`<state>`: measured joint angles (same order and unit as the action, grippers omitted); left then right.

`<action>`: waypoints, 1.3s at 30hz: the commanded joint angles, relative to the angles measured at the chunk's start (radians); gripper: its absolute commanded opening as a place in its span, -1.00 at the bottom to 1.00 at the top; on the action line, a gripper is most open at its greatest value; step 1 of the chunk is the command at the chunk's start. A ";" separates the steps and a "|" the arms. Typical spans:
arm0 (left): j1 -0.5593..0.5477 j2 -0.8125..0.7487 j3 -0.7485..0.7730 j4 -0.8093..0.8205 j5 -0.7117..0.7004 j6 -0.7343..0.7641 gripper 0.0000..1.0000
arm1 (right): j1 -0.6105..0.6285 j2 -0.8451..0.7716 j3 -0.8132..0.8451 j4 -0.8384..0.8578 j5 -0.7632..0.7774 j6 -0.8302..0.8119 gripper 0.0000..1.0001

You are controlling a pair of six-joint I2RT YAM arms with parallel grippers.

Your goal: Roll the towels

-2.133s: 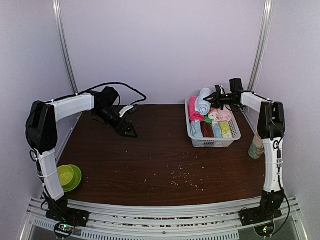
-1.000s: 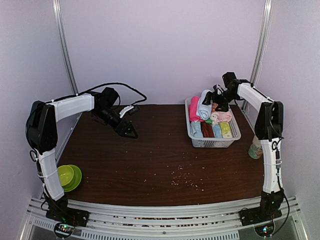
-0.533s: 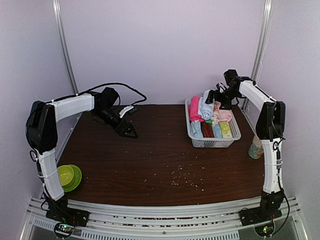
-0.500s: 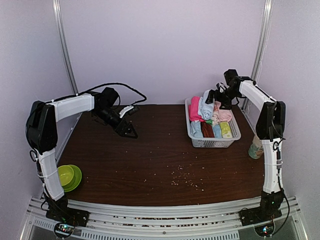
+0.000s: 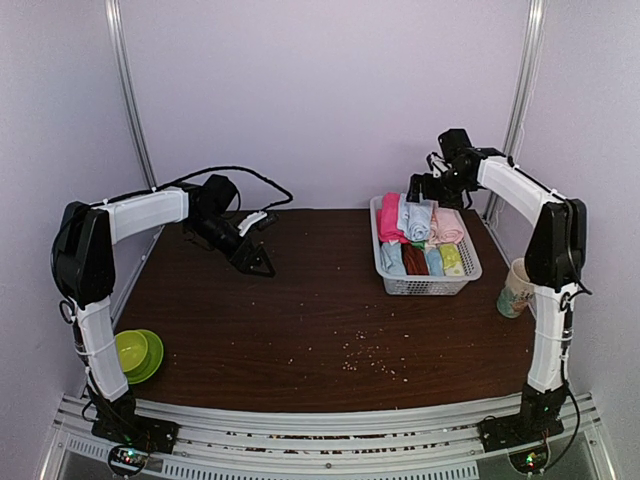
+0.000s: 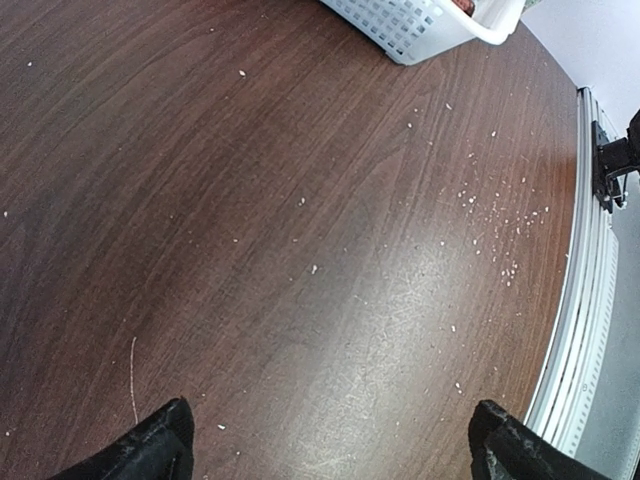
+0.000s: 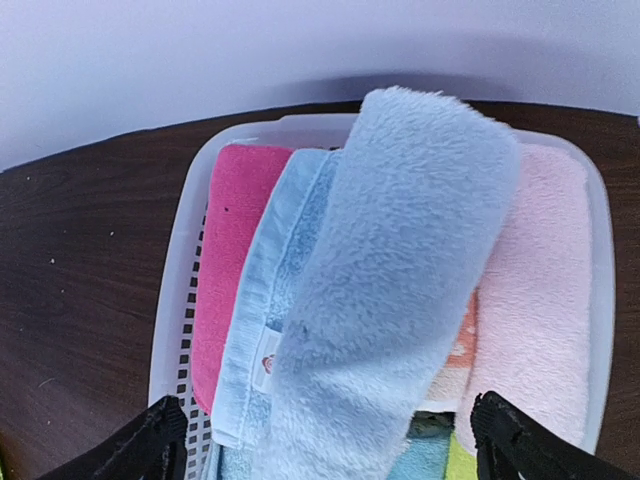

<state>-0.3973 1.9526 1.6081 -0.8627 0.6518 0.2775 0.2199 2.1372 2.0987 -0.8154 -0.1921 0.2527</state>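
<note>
Both towels lie on top of the smaller rolls in the white basket [image 5: 428, 286] at the back right. The magenta-pink towel [image 5: 388, 219] [image 7: 235, 260] is on the left. Against it leans the light blue towel [image 5: 415, 218] [image 7: 400, 270], loosely rolled, with a small white tag showing. My right gripper [image 5: 418, 188] [image 7: 330, 450] hovers open just above the blue towel and holds nothing. My left gripper [image 5: 258, 265] [image 6: 330, 455] rests open, low over bare table at the back left, far from the basket [image 6: 430, 25].
A pale pink roll [image 7: 540, 300] lies to the right of the blue towel, with several small coloured rolls at the basket's front. A paper cup [image 5: 516, 288] stands right of the basket. Green bowls [image 5: 135, 352] sit at the near left. Crumbs [image 5: 365, 355] dot the table.
My right arm has lifted and drawn back from the basket, its elbow swinging right and uncovering the cup. The blue towel has settled lower onto the pile. The left arm has not moved.
</note>
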 commanded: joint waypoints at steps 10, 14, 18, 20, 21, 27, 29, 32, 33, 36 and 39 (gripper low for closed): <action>0.012 -0.007 0.007 0.045 -0.030 -0.027 0.96 | 0.015 -0.281 -0.313 0.284 0.331 0.058 0.99; 0.014 -0.007 0.010 0.044 -0.034 -0.029 0.96 | -0.044 -0.319 -0.447 0.477 -0.026 0.126 0.99; 0.014 -0.009 0.003 0.045 -0.037 -0.028 0.96 | -0.033 -0.251 -0.367 0.376 0.017 0.140 0.82; 0.015 -0.009 0.001 0.047 -0.043 -0.028 0.95 | -0.019 -0.206 -0.330 0.343 0.028 0.146 0.65; 0.015 -0.009 0.001 0.049 -0.047 -0.029 0.95 | -0.007 -0.184 -0.307 0.322 0.054 0.139 0.60; 0.015 -0.004 0.001 0.049 -0.048 -0.035 0.96 | 0.052 -0.052 -0.136 0.202 0.214 0.112 0.30; 0.016 -0.005 0.000 0.050 -0.049 -0.037 0.96 | 0.054 -0.014 -0.091 0.170 0.246 0.115 0.25; 0.015 -0.004 -0.003 0.049 -0.050 -0.036 0.96 | 0.060 0.016 -0.061 0.146 0.295 0.110 0.18; 0.015 -0.004 -0.004 0.051 -0.050 -0.035 0.96 | 0.062 0.018 -0.064 0.149 0.303 0.109 0.18; 0.016 -0.004 -0.007 0.053 -0.053 -0.035 0.96 | 0.063 0.024 -0.065 0.151 0.323 0.106 0.18; 0.017 -0.003 -0.007 0.056 -0.053 -0.036 0.95 | 0.069 0.026 -0.062 0.151 0.351 0.097 0.17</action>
<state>-0.3916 1.9526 1.6081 -0.8360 0.6029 0.2501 0.2855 2.1548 2.0079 -0.6460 0.0772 0.3649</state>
